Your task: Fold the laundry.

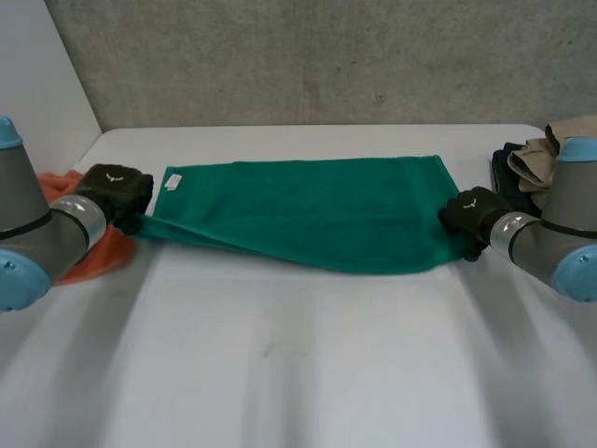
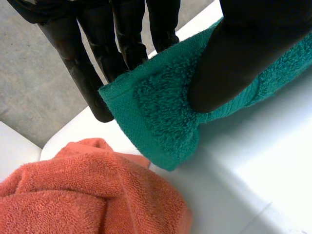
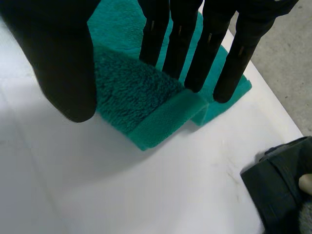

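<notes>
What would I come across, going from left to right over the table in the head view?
orange towel → left hand, pinching a corner of the green towel → green towel → right hand, pinching its other end → pile of dark and tan clothes

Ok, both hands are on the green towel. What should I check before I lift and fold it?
1. Left hand pinches the green towel at its near left corner, between thumb and fingers: ok.
2. Right hand pinches the near right corner: ok.
3. Towel's far edge lies flat on the table: ok.
4. Orange towel clear of the left corner: not ok, it lies right beside it and might get dragged.
5. Dark clothes pile clear of the right corner: ok, bare table between them.
6. Near edge free of twists: cannot tell.
</notes>
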